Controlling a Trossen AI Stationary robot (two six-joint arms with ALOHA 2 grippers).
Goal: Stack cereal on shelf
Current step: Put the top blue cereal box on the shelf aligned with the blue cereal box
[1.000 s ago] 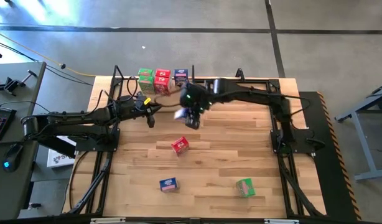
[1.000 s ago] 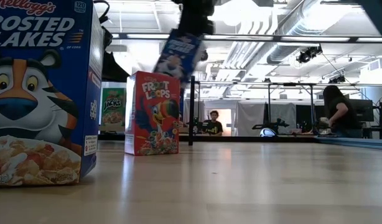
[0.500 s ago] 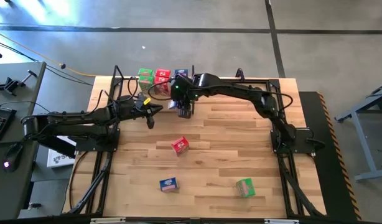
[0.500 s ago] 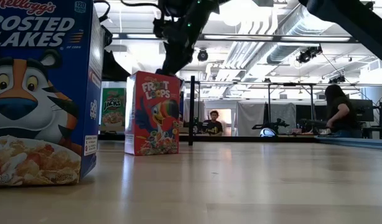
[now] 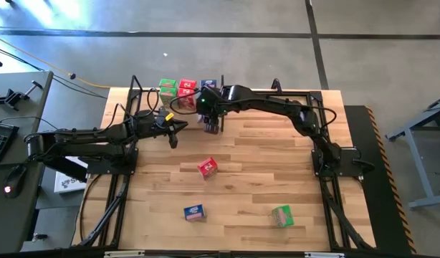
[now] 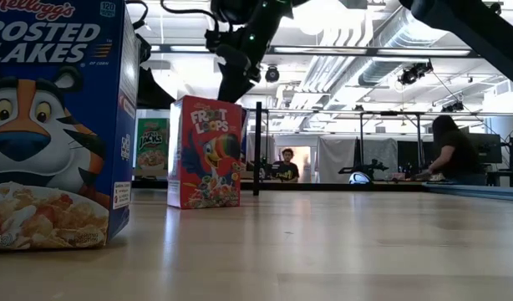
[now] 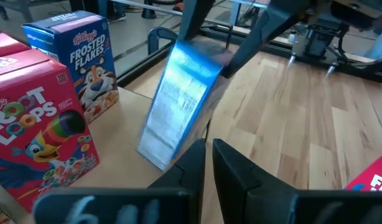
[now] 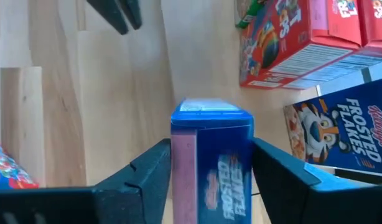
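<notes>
My right gripper [image 5: 211,123] reaches to the table's far left, in front of the shelf [image 5: 178,104], and is shut on a blue cereal box [image 8: 213,162]. That box stands tilted [image 7: 175,99]. On the shelf stand two green boxes [image 5: 168,87], two red ones [image 5: 185,90] and a blue one [image 5: 208,87]. Three more boxes lie on the tabletop: red [image 5: 208,167], blue [image 5: 195,212] and green [image 5: 281,215]. My left gripper [image 5: 174,133] waits shut just left of the held box, touching nothing. My right gripper pinches the blue box between its two fingers, one on each of two opposite sides [image 8: 178,163], near the box's upper end. The fingers slant down from the table's right. The box leans over, its lower corner [image 7: 155,157] down at the wood surface.
In the low view the loose blue box [image 6: 56,125] fills the near left and the loose red box [image 6: 205,155] stands behind it. Black frame posts [image 5: 134,86] and cables edge the far left. A person [image 6: 455,150] works in the room beyond.
My right gripper has carried the blue box toward the table's far left, up to the shelf, and down. The box hung high and tilted a second ago; now it sits low, hidden behind the red box in the low view.
</notes>
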